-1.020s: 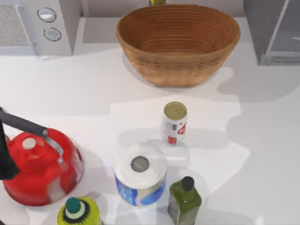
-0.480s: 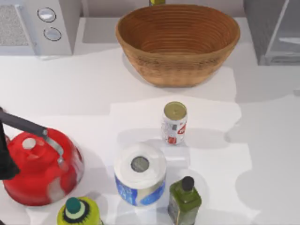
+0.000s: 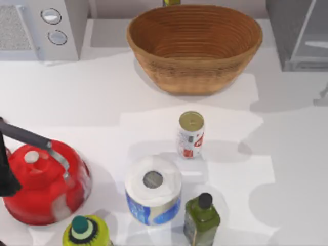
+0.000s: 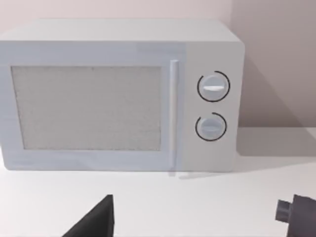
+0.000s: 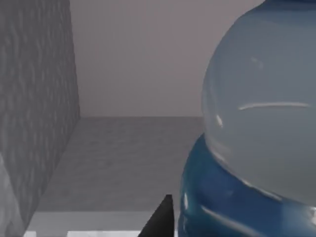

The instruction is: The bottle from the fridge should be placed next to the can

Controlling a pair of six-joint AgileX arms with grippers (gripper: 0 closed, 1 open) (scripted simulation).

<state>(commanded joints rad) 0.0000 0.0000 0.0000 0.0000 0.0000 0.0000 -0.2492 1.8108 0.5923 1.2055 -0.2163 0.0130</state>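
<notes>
Right wrist view is taken up at close range by the bottle [image 5: 256, 148], its clear bluish rounded body above a blue-green label band, with its cap and base cut off by the frame. It stands inside the fridge [image 5: 37, 123], whose grey side wall, pale floor and back wall are seen around it. One dark fingertip [image 5: 160, 222] of the right gripper lies just beside the label; the other finger is hidden, so whether the gripper is spread or pinching the bottle cannot be told.

From above, the fridge [image 3: 297, 33] sits at the far right corner, its flat grey door swung open and partly cut off. The can [image 3: 190, 134], a small white cylinder with red markings and a dull gold top, stands upright near the middle of the white table [image 3: 102, 97]. The woven basket [image 3: 195, 46] sits far of it; the paper roll [image 3: 152, 190] and the dark green bottle [image 3: 201, 219] stand near of it. A glossy red kettle [image 3: 43, 184] is at the near left, with the yellow-green bottle [image 3: 86, 233] cut off at the near edge.

Against the earlier top views, the shadows at the right have shifted and a bit of the right arm has come into view at the right edge; the objects are unmoved.

The left gripper [image 4: 197, 219] is held open, facing the microwave [image 4: 118, 94].
</notes>
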